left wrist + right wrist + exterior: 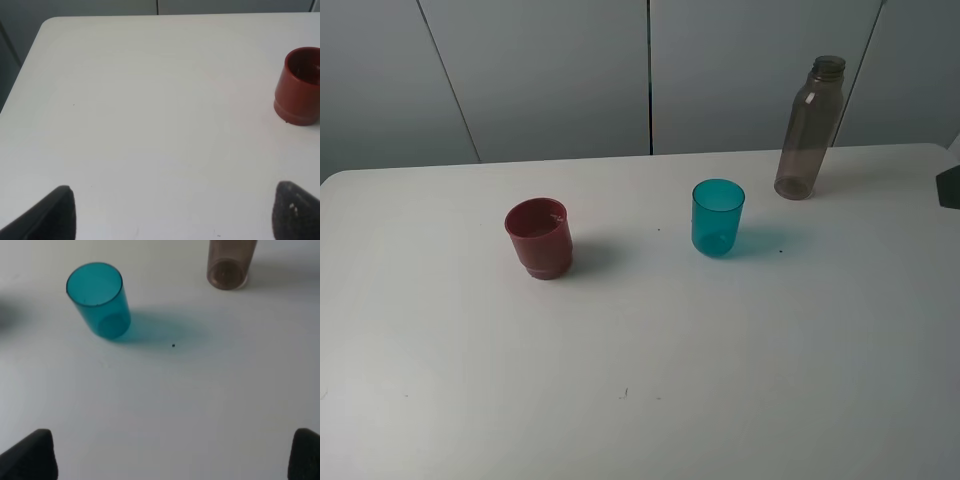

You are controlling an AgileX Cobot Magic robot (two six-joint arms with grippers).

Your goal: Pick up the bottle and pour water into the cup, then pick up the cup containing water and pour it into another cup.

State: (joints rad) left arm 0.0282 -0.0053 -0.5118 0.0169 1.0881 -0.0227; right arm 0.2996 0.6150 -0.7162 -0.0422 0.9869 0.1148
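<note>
On the white table [640, 380] stand 3 vessels, 1 of each kind, all upright and well apart. Farthest left is the dull red opaque cup [539, 237], its narrower stepped base down. In the left wrist view the left gripper [172, 212] hovers over bare tabletop with both fingertips [57, 212] spread wide and nothing between them; the red cup [299, 86] lies ahead of them and off toward the table's middle.

Near the centre sits the teal translucent tumbler [718, 216], mouth up; whether it holds water cannot be told. To its right and farther back stands the smoky grey-brown bottle [809, 128], long axis vertical, no cap visible on its threaded neck.

The right gripper [172, 455] is likewise released, fingers [32, 455] wide apart and empty. From it the tumbler [99, 299] and the bottle [228, 265] both lie ahead, the bottle farther on and on the outer side. The right arm looks the nearer one for the bottle: a forward reach, closing on its upright body from the side.
</note>
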